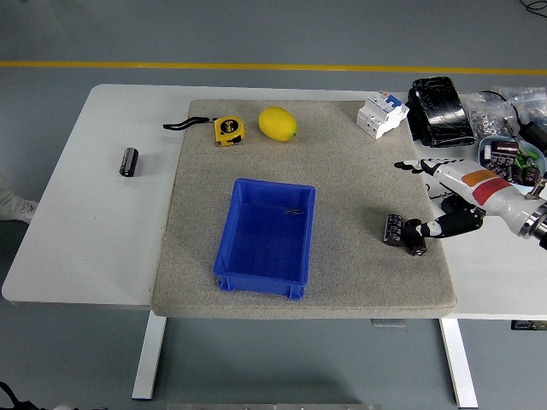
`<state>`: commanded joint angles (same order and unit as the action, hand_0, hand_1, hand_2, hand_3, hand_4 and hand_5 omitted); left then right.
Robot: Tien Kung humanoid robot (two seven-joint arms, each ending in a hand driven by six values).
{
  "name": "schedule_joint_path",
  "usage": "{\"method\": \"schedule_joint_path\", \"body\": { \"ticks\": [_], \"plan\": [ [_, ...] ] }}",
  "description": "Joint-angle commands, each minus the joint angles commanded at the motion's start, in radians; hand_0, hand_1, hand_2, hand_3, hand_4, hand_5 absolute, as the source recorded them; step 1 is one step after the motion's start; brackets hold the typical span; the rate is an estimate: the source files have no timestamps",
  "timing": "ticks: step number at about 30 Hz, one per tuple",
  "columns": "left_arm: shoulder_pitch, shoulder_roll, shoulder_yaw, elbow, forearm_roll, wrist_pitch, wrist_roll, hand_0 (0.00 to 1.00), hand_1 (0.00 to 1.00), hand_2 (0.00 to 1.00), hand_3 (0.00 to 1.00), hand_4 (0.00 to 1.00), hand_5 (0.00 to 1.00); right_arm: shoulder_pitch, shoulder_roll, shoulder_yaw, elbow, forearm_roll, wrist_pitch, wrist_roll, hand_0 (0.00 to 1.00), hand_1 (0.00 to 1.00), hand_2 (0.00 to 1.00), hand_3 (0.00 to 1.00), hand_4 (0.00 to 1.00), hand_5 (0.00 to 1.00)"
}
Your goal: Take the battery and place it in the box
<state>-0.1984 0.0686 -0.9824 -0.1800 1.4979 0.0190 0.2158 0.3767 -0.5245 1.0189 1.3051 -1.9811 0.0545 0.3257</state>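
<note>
While right hand (450, 198) fingers spread beside battery (414, 236), blue box (265, 236) nearly empty.

The white bench (102, 222) carries a grey mat (342, 179), a black battery (128, 161) left of it, clutter at right

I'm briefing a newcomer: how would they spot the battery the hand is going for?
On the grey mat, look right of the blue box, near the mat's right edge. Two dark cylinders lie together; the battery is the right one, nearest the right hand.
</note>
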Motion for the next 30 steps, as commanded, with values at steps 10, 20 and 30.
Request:
{"method": "schedule_joint_path", "body": {
  "ticks": [10,20,30],
  "plan": [
    [-0.005,0.004,-0.009,0.000,0.005,0.006,-0.001,0.591,0.529,0.617,0.660,0.666,0.730,0.025,0.062,-0.009,-0.104,-0.036,0.032,0.009,0.810,0.767,0.774,0.845,0.998,0.317],
    [-0.008,0.006,0.000,0.000,0.000,0.004,0.001,0.584,0.522,0.610,0.661,0.667,0.728,-0.004,0.072,0.014,-0.177,-0.051,0.033,0.016,0.766,0.715,0.722,0.796,0.998,0.295],
    [-0.015,0.004,0.020,-0.002,-0.019,0.002,0.004,0.581,0.519,0.608,0.661,0.667,0.727,-0.015,0.080,0.022,-0.254,-0.063,0.005,0.029,0.739,0.699,0.713,0.784,0.998,0.293]
  ]
}}
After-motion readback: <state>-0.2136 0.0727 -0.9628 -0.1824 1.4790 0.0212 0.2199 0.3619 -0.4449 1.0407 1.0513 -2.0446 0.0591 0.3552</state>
